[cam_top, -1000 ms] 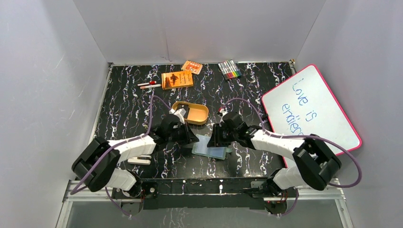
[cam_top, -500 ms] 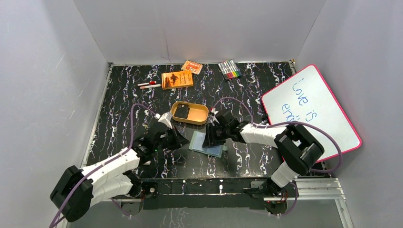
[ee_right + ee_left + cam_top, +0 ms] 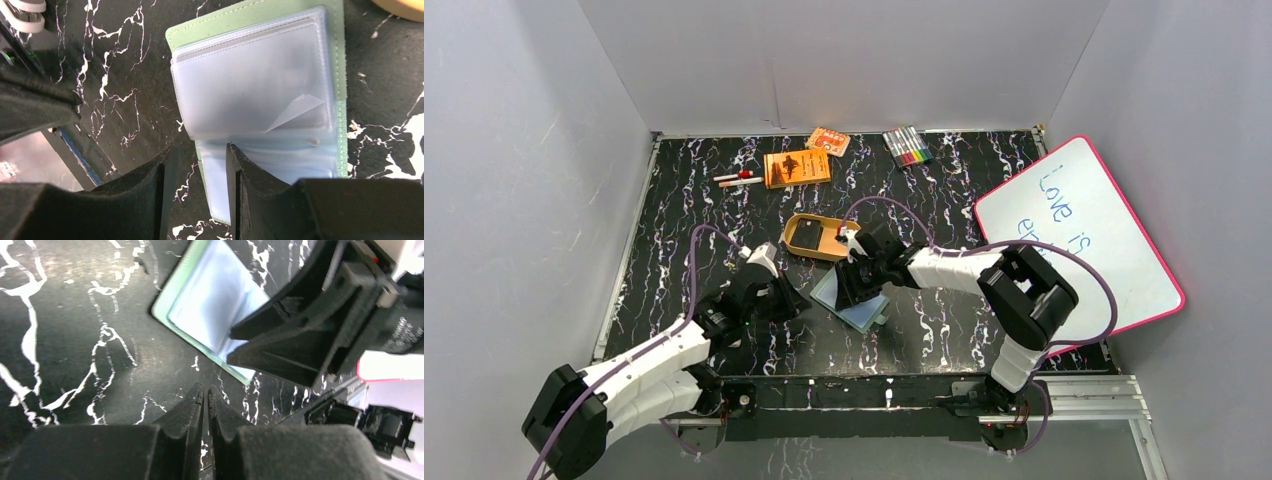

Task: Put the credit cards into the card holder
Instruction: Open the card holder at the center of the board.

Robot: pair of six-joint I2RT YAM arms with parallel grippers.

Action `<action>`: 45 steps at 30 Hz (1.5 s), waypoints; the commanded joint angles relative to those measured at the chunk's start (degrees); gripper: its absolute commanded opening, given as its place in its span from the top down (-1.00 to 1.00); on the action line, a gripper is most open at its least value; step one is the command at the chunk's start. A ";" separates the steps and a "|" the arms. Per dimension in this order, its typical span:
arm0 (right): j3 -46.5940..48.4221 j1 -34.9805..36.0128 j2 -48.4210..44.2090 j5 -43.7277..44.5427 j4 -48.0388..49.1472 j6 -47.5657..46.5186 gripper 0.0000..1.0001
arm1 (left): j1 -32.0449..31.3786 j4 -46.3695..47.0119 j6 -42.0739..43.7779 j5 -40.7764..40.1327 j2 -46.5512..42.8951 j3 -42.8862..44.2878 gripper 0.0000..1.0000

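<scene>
The right gripper (image 3: pixel 197 162) is hovering low over the holder (image 3: pixel 260 85), its 2 fingers (image 3: pixel 240 190) spread, with the holder's near corner sitting in the gap between them. 1 finger is lying over a clear plastic leaf and the other over bare table (image 3: pixel 125 90). I'm reading that as lining up to catch a leaf's edge and open a pocket, since nothing is being pinched yet. The holder is lying open just ahead of those fingertips, green cover down and cloudy sleeves up, and I'm seeing no card in any pocket. The left gripper (image 3: pixel 205 392) is hanging just beside it, fingers pressed together on nothing, tips pointing toward the holder but apart from it. It is probably standing by to steady the cover. The cards (image 3: pixel 808 235) are lying in the gold tin (image 3: pixel 790 238), beyond the right fingers and touching neither gripper. How many are stacked there I cannot tell. Room is looking tight: the tin's rim is sitting just beside the holder's far corner, and the 2 grippers are crowding each other, while open table is showing out past the left fingers.
</scene>
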 commanded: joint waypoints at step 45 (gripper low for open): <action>-16.94 -7.35 -29.99 18.19 -4.56 10.24 -0.25 | 1.96 13.52 3.73 8.44 26.18 1.57 1.00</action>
